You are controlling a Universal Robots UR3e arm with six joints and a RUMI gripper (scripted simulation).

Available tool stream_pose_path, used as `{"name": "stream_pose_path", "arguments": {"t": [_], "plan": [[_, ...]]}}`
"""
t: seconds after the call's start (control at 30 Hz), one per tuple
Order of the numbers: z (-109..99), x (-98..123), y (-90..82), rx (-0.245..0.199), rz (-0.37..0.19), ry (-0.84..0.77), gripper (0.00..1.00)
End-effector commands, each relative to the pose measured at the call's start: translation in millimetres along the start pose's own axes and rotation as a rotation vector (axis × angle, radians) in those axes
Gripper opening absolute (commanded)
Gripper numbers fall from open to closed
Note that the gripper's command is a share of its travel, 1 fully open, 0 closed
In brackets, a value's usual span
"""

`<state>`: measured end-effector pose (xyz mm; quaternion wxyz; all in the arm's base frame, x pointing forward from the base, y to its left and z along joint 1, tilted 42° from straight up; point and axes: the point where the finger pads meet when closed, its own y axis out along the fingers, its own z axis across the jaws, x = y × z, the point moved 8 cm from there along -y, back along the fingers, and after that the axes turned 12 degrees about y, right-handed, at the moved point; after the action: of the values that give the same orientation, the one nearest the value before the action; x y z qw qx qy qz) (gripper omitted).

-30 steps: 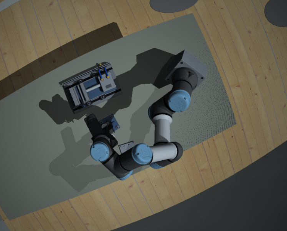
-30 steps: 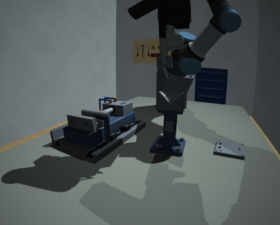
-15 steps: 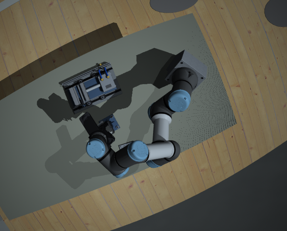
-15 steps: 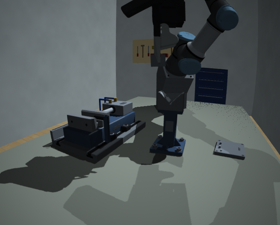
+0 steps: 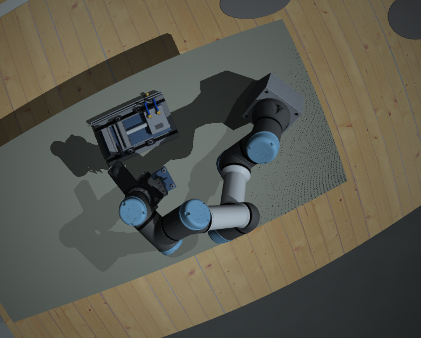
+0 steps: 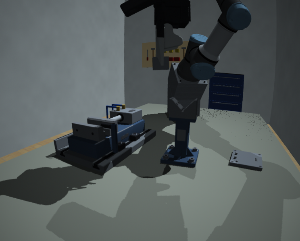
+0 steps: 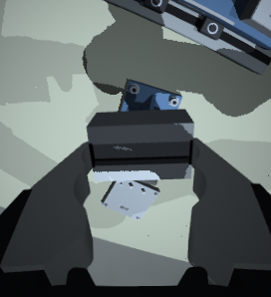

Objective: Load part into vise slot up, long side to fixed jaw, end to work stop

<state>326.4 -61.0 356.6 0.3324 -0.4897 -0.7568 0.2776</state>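
My gripper [image 7: 141, 142] is shut on the part [image 7: 138, 144], a dark grey block held across its ends between the two fingers. A dark line runs along its length. In the exterior view the part [image 6: 160, 64] hangs high in the air, above and a little left of the V-block [image 6: 182, 103]. The open vise [image 6: 103, 134] stands to the left on the mat, with the air cylinder at its far end. From above, the vise [image 5: 132, 125] lies just beyond my wrist [image 5: 121, 178]. The part is hidden in that view.
The grey infeed plate [image 6: 245, 160] lies bare on the mat at the right; it also shows below the part in the wrist view [image 7: 132, 199]. The V-block's blue base [image 7: 149, 97] is bolted to the mat. The arm's base block [image 5: 276, 98] stands at the back right.
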Motion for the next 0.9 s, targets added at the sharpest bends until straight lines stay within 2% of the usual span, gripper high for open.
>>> {"name": "stream_pose_path", "arguments": {"t": [0.0, 0.87], "plan": [[-2.2, -7.8, -1.2, -0.001, -0.001, -0.044, 0.0], [-10.7, -55.8, -4.3, -0.002, 0.005, -0.313, 0.0]]}}
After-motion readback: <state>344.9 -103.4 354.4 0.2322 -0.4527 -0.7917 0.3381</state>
